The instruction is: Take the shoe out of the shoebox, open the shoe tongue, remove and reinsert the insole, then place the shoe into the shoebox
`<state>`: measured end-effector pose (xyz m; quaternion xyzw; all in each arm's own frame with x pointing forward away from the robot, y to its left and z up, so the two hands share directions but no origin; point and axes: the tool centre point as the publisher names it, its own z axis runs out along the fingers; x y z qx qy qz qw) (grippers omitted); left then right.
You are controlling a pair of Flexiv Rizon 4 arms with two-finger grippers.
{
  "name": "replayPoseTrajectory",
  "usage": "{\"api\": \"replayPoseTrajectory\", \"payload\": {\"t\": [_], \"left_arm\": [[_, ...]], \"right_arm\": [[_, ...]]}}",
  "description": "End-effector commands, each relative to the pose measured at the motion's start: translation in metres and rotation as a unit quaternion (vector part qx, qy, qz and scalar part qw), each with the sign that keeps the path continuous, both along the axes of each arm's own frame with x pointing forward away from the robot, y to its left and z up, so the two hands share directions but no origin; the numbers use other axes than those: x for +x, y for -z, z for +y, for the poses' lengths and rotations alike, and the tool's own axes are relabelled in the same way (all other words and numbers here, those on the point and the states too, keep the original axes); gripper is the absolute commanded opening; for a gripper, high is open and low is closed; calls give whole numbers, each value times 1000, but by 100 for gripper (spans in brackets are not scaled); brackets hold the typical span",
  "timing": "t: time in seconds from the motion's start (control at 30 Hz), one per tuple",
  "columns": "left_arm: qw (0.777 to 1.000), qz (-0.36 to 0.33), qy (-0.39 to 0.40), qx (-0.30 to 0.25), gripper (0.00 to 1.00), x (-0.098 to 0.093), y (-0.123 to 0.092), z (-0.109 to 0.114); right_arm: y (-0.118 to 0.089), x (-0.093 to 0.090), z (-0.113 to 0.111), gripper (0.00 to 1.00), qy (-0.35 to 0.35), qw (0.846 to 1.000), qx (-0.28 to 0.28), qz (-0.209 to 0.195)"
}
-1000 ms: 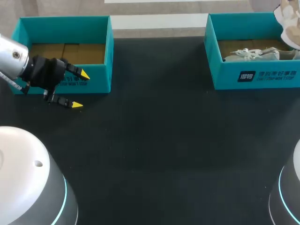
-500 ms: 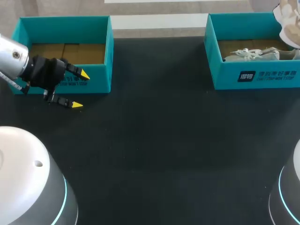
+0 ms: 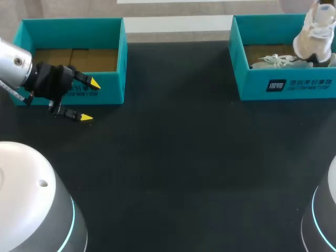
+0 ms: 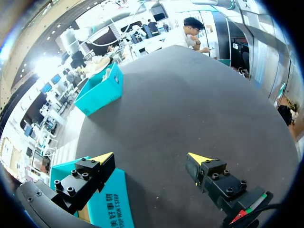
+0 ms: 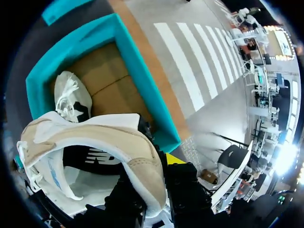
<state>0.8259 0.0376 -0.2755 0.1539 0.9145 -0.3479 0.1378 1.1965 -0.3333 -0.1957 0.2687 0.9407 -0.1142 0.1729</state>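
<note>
And there it was, the shoe [image 3: 314, 32] up in the right pincer [image 5: 156, 178], hanging over the right-hand part of the teal shoebox [image 3: 286, 86] at the far right corner of the counter [image 3: 184, 157]. The right wrist view gave the close look: the shoe [image 5: 95, 142] was white with beige suede panels curving round its edge, a dark lining showing in the opening, and faint blue stitching on one white panel. The pincer was clamped on the beige edge, one yellow tip peeking out beside the shoe while the other finger was hidden under it. Beyond the held shoe the shoebox [image 5: 137, 61] lay open, brown cardboard floor showing, and a second shoe [image 5: 71, 97] rested inside, pale with white laces bunched on top. From the head view that second shoe [image 3: 278, 60] lay flat along the box's front wall; whether the held shoe touched it, I could not tell. Over on the other side, the left pincer [image 3: 90, 100] was released, fingers spread wide and gripping nothing, parked right at the front wall of another teal box [image 3: 121, 58] at the far left. Its wrist view showed the same: left pincer [image 4: 151, 157] wide apart, dark counter [image 4: 190, 95] between the tips, one finger over that box's printed wall [image 4: 109, 204].
</note>
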Motion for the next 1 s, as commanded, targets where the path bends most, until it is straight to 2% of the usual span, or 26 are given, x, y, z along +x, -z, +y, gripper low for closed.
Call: {"api": "replayPoseTrajectory", "payload": {"t": [0.03,0.13,0.3,0.53,1.0], "left_arm": [[1000,0,0,2,100,0,0,0],[1000,0,0,2,100,0,0,0],[1000,0,0,2,100,0,0,0],[1000,0,0,2,100,0,0,0],[1000,0,0,2,100,0,0,0]], "right_arm": [[-7,-1,3,0,148,989,14,-22],[-10,-4,0,0,182,982,32,-30],[-6,-14,-2,0,258,964,62,-30],[0,-32,-3,0,398,911,99,-36],[0,-32,-3,0,398,911,99,-36]]}}
